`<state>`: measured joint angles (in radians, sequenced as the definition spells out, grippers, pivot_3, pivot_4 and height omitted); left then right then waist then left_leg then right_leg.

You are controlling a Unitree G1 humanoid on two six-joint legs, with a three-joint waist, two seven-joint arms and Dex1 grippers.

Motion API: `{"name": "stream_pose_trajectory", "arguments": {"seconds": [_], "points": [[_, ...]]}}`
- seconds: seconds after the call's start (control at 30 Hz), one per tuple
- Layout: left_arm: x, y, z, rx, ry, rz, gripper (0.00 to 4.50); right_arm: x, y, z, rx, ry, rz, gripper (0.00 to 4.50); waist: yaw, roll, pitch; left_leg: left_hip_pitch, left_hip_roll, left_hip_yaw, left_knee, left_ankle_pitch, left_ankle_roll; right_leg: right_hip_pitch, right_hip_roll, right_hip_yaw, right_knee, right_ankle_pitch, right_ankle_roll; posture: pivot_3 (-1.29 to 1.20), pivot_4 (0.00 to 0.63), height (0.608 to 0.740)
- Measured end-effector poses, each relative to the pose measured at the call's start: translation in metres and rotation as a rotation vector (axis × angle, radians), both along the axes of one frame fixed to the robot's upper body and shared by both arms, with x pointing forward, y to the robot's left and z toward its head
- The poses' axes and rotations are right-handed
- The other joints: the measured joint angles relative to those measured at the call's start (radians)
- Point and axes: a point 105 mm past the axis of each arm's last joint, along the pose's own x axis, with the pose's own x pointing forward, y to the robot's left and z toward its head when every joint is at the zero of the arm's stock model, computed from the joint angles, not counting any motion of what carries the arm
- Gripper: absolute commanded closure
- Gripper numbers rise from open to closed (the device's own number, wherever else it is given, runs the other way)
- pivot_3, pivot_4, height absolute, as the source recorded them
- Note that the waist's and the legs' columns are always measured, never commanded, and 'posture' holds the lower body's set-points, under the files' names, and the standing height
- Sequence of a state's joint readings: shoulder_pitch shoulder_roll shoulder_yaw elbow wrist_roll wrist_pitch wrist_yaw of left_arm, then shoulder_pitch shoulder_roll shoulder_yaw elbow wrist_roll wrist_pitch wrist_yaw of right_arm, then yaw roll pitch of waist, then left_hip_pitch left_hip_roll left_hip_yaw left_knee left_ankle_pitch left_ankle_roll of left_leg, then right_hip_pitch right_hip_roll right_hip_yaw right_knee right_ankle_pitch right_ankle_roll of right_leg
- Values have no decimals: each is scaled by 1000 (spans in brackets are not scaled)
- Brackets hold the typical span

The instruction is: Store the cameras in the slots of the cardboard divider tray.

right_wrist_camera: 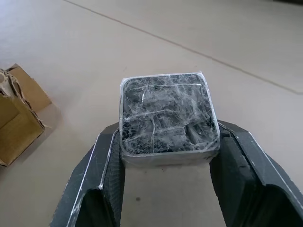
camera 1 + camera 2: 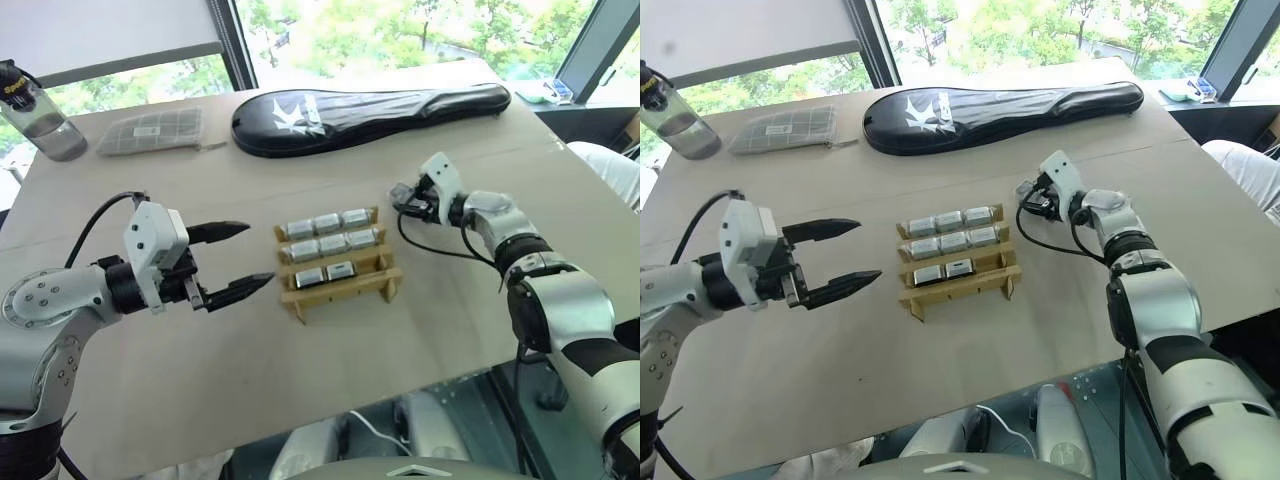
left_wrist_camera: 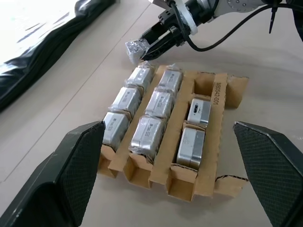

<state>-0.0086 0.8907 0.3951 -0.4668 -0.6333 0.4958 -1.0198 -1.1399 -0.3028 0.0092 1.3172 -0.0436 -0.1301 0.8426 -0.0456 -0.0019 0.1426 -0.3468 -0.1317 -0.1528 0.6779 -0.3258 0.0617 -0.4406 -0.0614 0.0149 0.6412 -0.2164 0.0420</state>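
Note:
The cardboard divider tray (image 2: 343, 291) stands mid-table with several silver-grey cameras (image 2: 331, 244) in its slots. One slot (image 3: 206, 84) in the row nearest me, at the right end, holds nothing. My right gripper (image 2: 404, 203) is just beyond the tray's back right corner. It is shut on a plastic-wrapped camera (image 1: 168, 113) with a dark face, one finger (image 1: 106, 165) pressing each side. Whether that camera rests on the table I cannot tell. Left of the tray, my left gripper (image 2: 260, 255) hovers open and points at it with nothing between its fingers.
A long black racket bag (image 2: 370, 115) lies across the back of the table. A flat grey gridded case (image 2: 152, 130) and a bottle (image 2: 40, 118) are at the back left. The table's front edge (image 2: 330, 400) runs well in front of the tray.

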Motion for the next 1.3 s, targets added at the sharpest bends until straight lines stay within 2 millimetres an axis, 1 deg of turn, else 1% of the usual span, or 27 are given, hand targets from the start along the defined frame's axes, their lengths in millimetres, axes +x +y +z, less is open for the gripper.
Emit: {"name": "stream_pose_trajectory", "arguments": {"seconds": [0.07,0.1,0.17,0.2,0.27,0.33,0.37,0.4,0.47,0.5,0.53,0.57,0.63,0.7,0.83,1.0,1.07,1.2,1.3], "points": [[4,-4,1,-17,-5,-2,0,0,-4,16,-35,-90,40,2562,0,0,0,0,0,0,0,0,0,0,0,0,0,0,0,0,150,740],[8,-8,1,-37,-5,-4,0,-2,-5,33,-64,-183,90,2562,2,1,0,0,0,0,0,0,0,0,0,0,0,0,0,0,150,740],[11,-13,0,-50,2,-12,0,-5,-2,49,-86,-266,138,2562,1,1,0,0,0,-1,0,0,0,0,0,0,0,0,0,0,150,740],[15,-18,-1,-65,5,-30,0,-12,-1,62,-110,-348,183,2562,2,1,0,0,0,-1,0,0,0,0,0,-1,0,0,0,0,150,740],[21,-24,-2,-72,16,-50,0,-24,4,72,-128,-431,240,2562,2,0,0,0,0,-1,1,0,0,0,0,-1,0,0,0,0,150,740],[26,-27,-3,-79,21,-59,0,-38,8,75,-139,-463,281,2562,3,0,0,-1,0,-1,1,0,0,0,0,-1,0,0,0,0,150,740],[30,-30,-1,-96,17,-67,0,-52,9,76,-150,-489,304,2562,6,0,0,-1,0,-1,1,0,0,-1,0,-1,1,0,0,0,150,740],[33,-31,-1,-104,22,-70,0,-59,12,77,-162,-504,318,2562,6,1,0,-2,0,-1,2,0,0,-1,0,0,1,0,0,0,150,740],[36,-35,0,-120,19,-82,0,-69,11,80,-200,-547,329,2562,6,1,0,-2,0,-1,2,0,0,-1,0,0,1,0,0,0,150,740],[36,-35,1,-121,19,-83,0,-70,10,80,-206,-550,329,2562,7,1,0,-2,0,-1,2,0,0,-1,0,0,1,0,0,0,150,740],[37,-37,2,-131,15,-89,0,-78,9,83,-252,-591,344,2562,10,0,0,-2,0,-1,2,0,0,-1,0,-1,1,0,0,0,150,740],[40,-44,2,-153,18,-108,0,-88,7,85,-329,-659,348,2562,11,0,0,-2,0,0,2,0,0,-1,0,0,2,0,0,0,150,740],[43,-54,6,-192,14,-141,0,-104,14,78,-412,-750,394,2562,15,-1,-1,-2,0,0,3,0,0,-1,0,-1,2,0,0,0,150,740],[43,-63,9,-207,17,-172,0,-113,24,72,-461,-812,440,2562,12,-1,-1,-2,0,2,4,0,0,-1,0,1,2,0,0,0,150,740],[45,-75,13,-219,24,-225,0,-118,30,75,-521,-932,455,2562,12,-2,-1,-1,0,2,4,0,0,-1,0,1,3,0,0,0,150,740],[46,-91,18,-220,35,-310,0,-130,54,68,-531,-1041,536,2562,11,-2,-1,-1,0,2,4,0,0,-2,0,0,2,0,0,0,150,740],[46,-96,20,-219,36,-341,0,-134,64,69,-537,-1087,571,2562,10,-2,-1,-1,0,2,4,0,0,-2,1,-1,2,0,0,0,150,740],[47,-99,18,-224,55,-356,0,-135,68,75,-536,-1133,570,2562,11,-2,-1,-1,0,2,4,0,0,-2,1,-1,2,0,0,0,150,740],[50,-98,19,-228,60,-361,0,-136,70,75,-541,-1161,566,2562,10,-2,-1,-1,0,2,4,0,0,-2,1,-1,2,0,0,0,150,740]]}}
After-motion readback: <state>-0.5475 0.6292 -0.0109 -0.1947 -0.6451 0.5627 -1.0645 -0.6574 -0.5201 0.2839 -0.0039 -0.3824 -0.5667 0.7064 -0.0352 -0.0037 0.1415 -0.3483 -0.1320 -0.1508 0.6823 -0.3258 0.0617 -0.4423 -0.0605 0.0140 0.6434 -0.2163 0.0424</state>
